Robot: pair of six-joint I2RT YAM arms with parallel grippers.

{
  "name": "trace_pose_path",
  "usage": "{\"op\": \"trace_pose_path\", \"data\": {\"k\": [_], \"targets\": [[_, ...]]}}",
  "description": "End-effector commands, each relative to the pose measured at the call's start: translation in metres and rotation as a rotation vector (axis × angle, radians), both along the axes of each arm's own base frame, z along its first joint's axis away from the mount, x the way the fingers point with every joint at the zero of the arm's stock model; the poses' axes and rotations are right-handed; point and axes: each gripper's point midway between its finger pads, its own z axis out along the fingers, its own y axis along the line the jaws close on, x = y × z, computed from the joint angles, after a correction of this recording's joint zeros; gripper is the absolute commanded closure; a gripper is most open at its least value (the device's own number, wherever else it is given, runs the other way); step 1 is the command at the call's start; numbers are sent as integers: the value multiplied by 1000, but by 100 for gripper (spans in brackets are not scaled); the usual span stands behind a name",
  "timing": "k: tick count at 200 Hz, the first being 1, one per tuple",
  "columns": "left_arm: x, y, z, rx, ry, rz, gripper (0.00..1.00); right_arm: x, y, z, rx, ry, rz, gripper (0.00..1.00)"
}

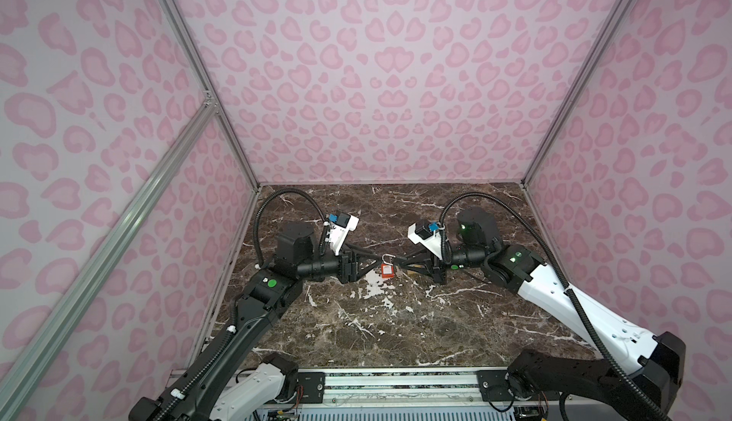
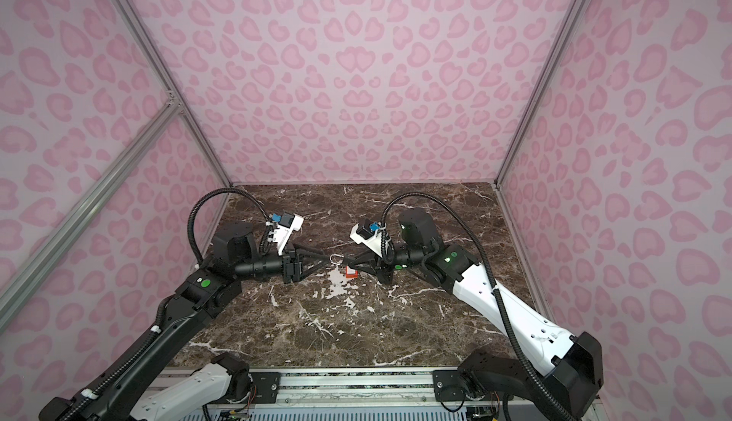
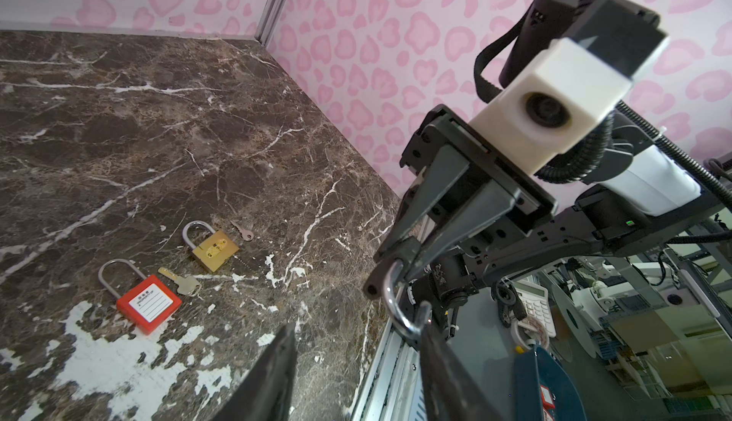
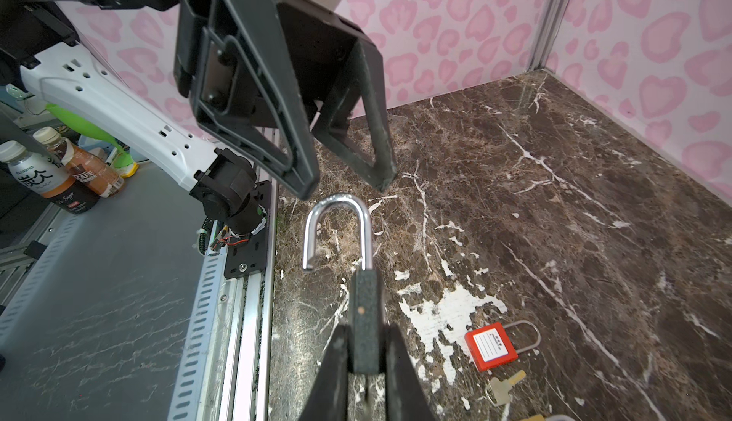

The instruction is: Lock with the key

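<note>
Nearest, an aluminium rail [image 1: 396,385] is seen along the front edge of the marble table [image 1: 396,328]; beyond a bare stretch of that surface the two arms are brought tip to tip at mid-table. A black padlock [image 4: 365,312] is clamped by its body between the fingers of the right gripper [image 4: 366,334] and is held clear of the table; its shackle [image 4: 336,201] is swung open, with one leg seated in the body and the other ending free in the air. The left gripper [image 4: 344,183] is held with its fingers apart, one tip to each side of the shackle's bend and just beside it; whether the metal is touched cannot be told. Below the meeting point a red padlock [image 3: 148,304] is laid flat on the marble with its label up, and a larger key [image 3: 184,283] is laid just beside it; a brass padlock [image 3: 215,250] is laid a little farther on, with a small key [image 3: 243,233] near it. Which key fits the held lock cannot be told. Farthest back, the table is closed in by pink-patterned walls [image 1: 376,82].
</note>
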Motion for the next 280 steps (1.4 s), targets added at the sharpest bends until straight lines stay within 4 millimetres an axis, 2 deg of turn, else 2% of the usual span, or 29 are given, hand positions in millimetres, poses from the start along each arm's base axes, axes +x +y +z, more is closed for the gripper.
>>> {"op": "trace_pose_path", "data": {"k": [1,39,58,80,84,99,117,166,243,280], "targets": [[-3,-5,11,-30,-12,-44,52,-6,3,4,7,-10,37,100],[-8,-6,21,-55,-41,-55,52,-7,3,1,1,-1,40,100],[-11,-7,21,-57,-39,-69,55,-9,6,6,29,11,55,100],[-15,-7,16,-46,-41,-88,63,-12,9,13,61,38,74,100],[-16,-7,16,-43,-42,-91,68,-13,9,14,64,43,82,100],[-20,-6,15,-31,-54,-102,74,-15,10,16,65,57,97,100],[-23,-4,16,-19,-72,-106,79,-18,10,16,61,72,113,100],[-31,1,17,15,-109,-115,82,-24,13,20,49,95,144,100],[-40,2,19,12,-116,-155,96,-29,16,16,23,103,174,100],[-40,0,20,3,-110,-167,96,-30,19,21,41,105,186,100]]}}
